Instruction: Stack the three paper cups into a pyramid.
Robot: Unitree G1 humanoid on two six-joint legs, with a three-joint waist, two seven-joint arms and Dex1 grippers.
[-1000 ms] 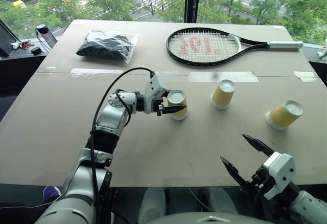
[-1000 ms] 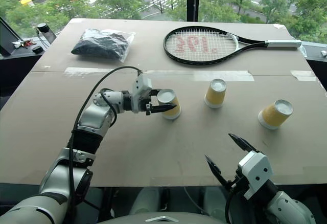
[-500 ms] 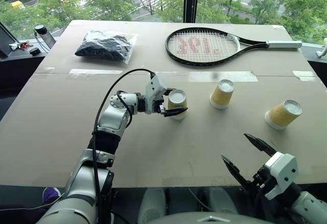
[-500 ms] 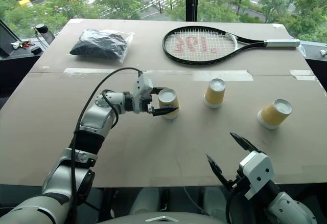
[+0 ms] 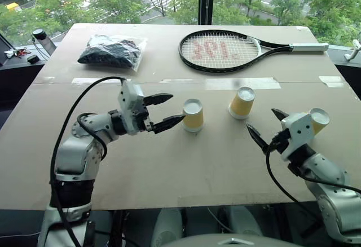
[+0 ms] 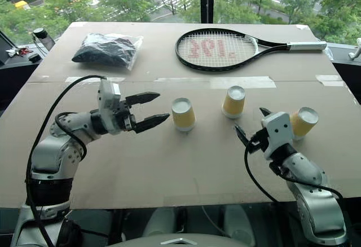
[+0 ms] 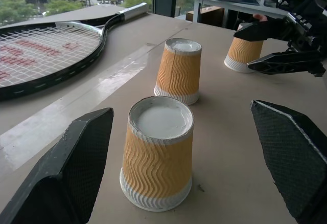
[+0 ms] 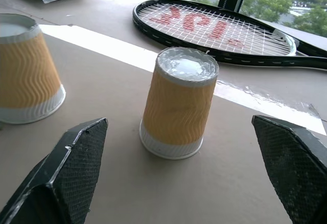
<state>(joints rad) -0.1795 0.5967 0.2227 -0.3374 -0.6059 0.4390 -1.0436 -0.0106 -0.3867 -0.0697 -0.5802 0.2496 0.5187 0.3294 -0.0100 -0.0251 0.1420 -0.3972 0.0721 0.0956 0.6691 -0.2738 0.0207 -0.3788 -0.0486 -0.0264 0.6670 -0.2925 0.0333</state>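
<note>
A: Three paper cups, all upside down on the table, none stacked. Left cup, middle cup, right cup, in a loose row, well apart from one another.

B: Grippers?

A: Left gripper level, fingers spread wide, tips just beside the left cup, not touching it. Holds nothing. Right gripper also spread wide and empty; it sits between the middle cup and the right cup, low over the table.

B: Anything in the way?

A: Right gripper's white housing stands in front of the right cup from the head view and hides part of it. The right wrist view has the middle cup square between its two fingers, with bare table between.

B: Other things around?

A: Tennis racket lies flat at the far side, handle toward the right edge. Plastic bag of something dark at the far left. Strip of tape crosses the table behind the cups. Black cable loops above the left arm.
</note>
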